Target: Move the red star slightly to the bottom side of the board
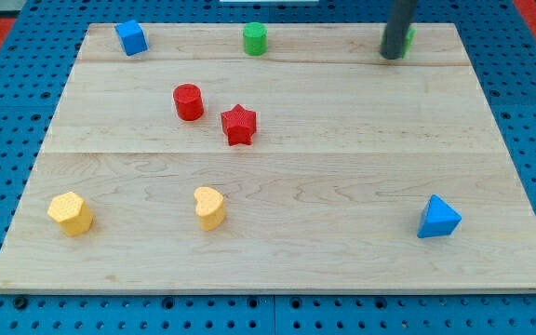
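The red star [238, 124] lies on the wooden board [277, 177] a little left of centre in the upper half. A red cylinder [188, 101] stands close to its upper left, apart from it. My tip [393, 56] is at the top right of the board, far to the right of and above the red star. A green block [408, 37] shows just behind the rod, mostly hidden by it.
A blue cube [131, 37] sits at the top left and a green cylinder [255, 39] at the top centre. A yellow block [71, 213] and a yellow heart [210, 207] lie at the bottom left. A blue triangle [437, 218] lies at the bottom right.
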